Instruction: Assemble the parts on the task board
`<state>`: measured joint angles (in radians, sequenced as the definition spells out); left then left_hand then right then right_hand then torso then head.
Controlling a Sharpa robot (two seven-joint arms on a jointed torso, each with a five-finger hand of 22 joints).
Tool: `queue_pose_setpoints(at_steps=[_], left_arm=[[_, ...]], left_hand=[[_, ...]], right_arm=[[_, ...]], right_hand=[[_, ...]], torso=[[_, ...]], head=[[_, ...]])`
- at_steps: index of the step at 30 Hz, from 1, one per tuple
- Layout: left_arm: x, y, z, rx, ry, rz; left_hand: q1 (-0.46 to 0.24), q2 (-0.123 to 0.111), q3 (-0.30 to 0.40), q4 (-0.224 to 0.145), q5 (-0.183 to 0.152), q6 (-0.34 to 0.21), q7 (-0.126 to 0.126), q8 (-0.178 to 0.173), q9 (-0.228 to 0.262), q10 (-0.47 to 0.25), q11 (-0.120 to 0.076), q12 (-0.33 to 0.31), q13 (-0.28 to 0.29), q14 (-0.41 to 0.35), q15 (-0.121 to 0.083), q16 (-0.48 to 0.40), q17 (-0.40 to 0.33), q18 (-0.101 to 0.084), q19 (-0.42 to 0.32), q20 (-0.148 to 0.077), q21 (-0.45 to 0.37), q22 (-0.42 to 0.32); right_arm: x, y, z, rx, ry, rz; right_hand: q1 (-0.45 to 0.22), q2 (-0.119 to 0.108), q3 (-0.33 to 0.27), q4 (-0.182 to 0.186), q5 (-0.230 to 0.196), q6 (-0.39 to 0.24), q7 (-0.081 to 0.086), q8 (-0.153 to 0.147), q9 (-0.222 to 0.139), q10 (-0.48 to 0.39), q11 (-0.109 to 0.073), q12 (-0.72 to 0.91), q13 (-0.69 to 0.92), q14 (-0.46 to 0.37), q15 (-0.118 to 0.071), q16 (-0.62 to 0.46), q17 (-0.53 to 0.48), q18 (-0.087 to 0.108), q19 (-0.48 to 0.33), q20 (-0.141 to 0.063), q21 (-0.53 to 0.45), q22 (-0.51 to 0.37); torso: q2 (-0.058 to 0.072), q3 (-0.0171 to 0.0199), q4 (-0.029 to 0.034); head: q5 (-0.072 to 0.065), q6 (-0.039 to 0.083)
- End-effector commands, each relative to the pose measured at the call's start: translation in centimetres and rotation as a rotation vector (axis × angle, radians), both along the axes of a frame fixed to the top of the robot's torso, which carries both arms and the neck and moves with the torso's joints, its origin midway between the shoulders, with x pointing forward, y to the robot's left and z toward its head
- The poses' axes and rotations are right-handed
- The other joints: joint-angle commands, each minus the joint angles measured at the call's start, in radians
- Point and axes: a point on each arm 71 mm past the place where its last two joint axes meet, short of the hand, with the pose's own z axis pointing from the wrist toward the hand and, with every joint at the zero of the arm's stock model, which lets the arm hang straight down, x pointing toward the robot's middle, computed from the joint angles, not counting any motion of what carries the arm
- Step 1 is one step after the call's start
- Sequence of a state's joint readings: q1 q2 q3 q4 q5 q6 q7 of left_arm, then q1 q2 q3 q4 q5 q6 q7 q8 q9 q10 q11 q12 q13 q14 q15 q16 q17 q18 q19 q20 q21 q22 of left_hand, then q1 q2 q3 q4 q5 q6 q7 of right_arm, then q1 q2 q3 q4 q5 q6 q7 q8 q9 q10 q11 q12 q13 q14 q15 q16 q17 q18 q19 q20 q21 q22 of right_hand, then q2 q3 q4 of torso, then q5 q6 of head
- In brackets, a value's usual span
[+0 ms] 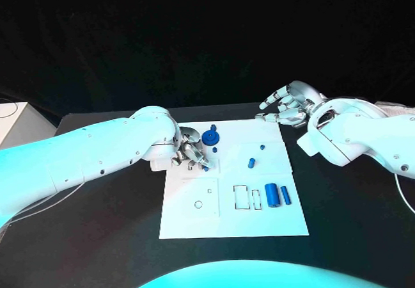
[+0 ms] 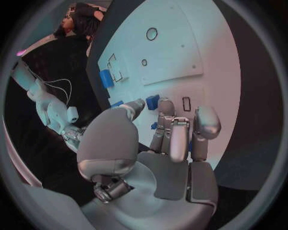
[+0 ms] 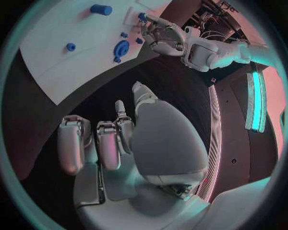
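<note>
I see the board (image 1: 231, 227) mid-desk (image 1: 101, 251), two cylinders (image 1: 277, 195) lying at its right, a gear (image 1: 213, 138) at its far edge, my left hand (image 1: 189, 151) beside it.

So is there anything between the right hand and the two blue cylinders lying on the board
Yes, there is. The right hand hovers beyond the board's far right corner, and the cylinders lie near the board's right edge with two small blue pieces between.

The black table (image 1: 100, 219) bears the white task board (image 1: 231, 220).

No legible text (anywhere)
</note>
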<state>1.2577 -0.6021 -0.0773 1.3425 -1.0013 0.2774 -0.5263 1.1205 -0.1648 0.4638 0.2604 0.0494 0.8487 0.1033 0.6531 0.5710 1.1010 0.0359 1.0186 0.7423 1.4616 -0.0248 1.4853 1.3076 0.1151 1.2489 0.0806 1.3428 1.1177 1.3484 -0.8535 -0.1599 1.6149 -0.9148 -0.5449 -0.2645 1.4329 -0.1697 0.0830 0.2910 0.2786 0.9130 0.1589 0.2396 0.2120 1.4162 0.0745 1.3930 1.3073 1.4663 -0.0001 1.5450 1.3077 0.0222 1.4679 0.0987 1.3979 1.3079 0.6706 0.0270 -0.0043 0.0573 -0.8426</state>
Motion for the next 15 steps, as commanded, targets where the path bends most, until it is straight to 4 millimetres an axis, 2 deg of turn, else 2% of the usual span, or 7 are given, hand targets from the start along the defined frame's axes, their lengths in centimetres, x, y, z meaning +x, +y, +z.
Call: queue_pose_setpoints(at_steps=[1,4,7,10,11,15], left_arm=[[-0.05,-0.15,-0.01,-0.01,0.016,-0.003],[0.02,-0.12,0.01,-0.017,0.012,0.006],[0.08,-0.09,0.04,-0.028,0.008,0.017],[0.11,-0.09,0.06,-0.04,0.008,0.027],[0.12,-0.1,0.07,-0.043,0.008,0.03],[0.11,-0.12,0.07,-0.054,0.014,0.036]], left_hand=[[0.018,0.011,0.008,-0.006,0.001,-0.002,-0.004,0.001,0.004,-0.002,-0.007,0.005,0.002,0.029,-0.004,0.006,0.085,-0.012,0.004,-0.001,0.007,0.001],[0.036,0.033,0.027,-0.011,0.001,-0.001,-0.006,-0.002,0.008,-0.001,-0.009,0.006,0.003,0.03,-0.005,0.007,0.086,-0.012,0.003,-0.002,0.008,0.002],[0.047,0.042,0.04,-0.017,0.001,-0.002,-0.007,-0.003,0.011,-0.001,-0.011,0.005,0.004,0.03,-0.007,0.007,0.087,-0.012,0.003,-0.003,0.009,0.002],[0.066,0.054,0.063,-0.029,0.001,-0.002,-0.01,-0.005,0.016,0.0,-0.013,0.006,0.006,0.031,-0.009,0.008,0.089,-0.012,0.003,-0.004,0.01,0.003],[0.088,0.062,0.095,-0.049,0.001,-0.004,-0.013,-0.006,0.022,0.001,-0.016,0.005,0.007,0.032,-0.011,0.009,0.092,-0.012,0.003,-0.006,0.011,0.004],[0.094,0.057,0.155,-0.075,0.001,-0.006,-0.014,-0.006,0.035,0.002,-0.017,0.002,0.006,0.034,-0.013,0.01,0.095,-0.012,0.002,-0.008,0.012,0.005]], right_arm=[[-0.02,0.15,-0.03,-0.014,0.002,0.017],[-0.01,0.16,-0.05,-0.015,0.004,0.017],[0.0,0.16,-0.07,-0.016,0.005,0.018],[0.0,0.16,-0.09,-0.018,0.007,0.018],[0.01,0.15,-0.11,-0.018,0.008,0.018],[0.03,0.16,-0.16,-0.021,0.012,0.019]], right_hand=[[-0.005,0.006,0.0,-0.001,-0.001,-0.007,0.0,0.0,-0.001,-0.007,0.001,-0.006,0.096,0.087,0.001,-0.006,0.197,0.018,0.028,0.005,-0.005,0.165],[-0.005,0.006,0.0,-0.001,-0.001,-0.007,0.0,0.0,-0.001,-0.007,0.001,-0.006,0.096,0.087,0.001,-0.006,0.197,0.018,0.028,0.005,-0.005,0.165],[-0.004,0.007,0.0,-0.002,-0.001,-0.007,0.0,0.0,-0.001,-0.007,0.001,-0.005,0.097,0.087,0.001,-0.005,0.197,0.018,0.028,0.005,-0.005,0.165],[-0.003,0.007,0.001,-0.002,-0.001,-0.007,0.0,0.0,-0.001,-0.007,0.001,-0.005,0.097,0.087,0.001,-0.006,0.197,0.019,0.027,0.005,-0.006,0.164],[-0.003,0.007,0.001,-0.002,-0.001,-0.007,0.0,0.0,-0.001,-0.007,0.001,-0.005,0.097,0.087,0.001,-0.006,0.197,0.019,0.027,0.005,-0.006,0.164],[-0.001,0.008,0.003,-0.002,0.004,-0.007,0.0,0.001,-0.001,-0.008,0.001,-0.006,0.096,0.087,0.001,-0.006,0.197,0.019,0.027,0.005,-0.007,0.164]], torso=[[0.0,0.0001,0.0006],[0.0,0.0001,0.0009],[0.0,-0.0002,0.0007],[0.001,0.0005,0.0004],[0.001,0.0006,0.0004],[0.0,0.0008,0.0001]], head=[[-0.001,-0.002],[-0.001,-0.003],[-0.001,-0.003],[-0.001,-0.004],[-0.001,-0.004],[-0.001,-0.004]])
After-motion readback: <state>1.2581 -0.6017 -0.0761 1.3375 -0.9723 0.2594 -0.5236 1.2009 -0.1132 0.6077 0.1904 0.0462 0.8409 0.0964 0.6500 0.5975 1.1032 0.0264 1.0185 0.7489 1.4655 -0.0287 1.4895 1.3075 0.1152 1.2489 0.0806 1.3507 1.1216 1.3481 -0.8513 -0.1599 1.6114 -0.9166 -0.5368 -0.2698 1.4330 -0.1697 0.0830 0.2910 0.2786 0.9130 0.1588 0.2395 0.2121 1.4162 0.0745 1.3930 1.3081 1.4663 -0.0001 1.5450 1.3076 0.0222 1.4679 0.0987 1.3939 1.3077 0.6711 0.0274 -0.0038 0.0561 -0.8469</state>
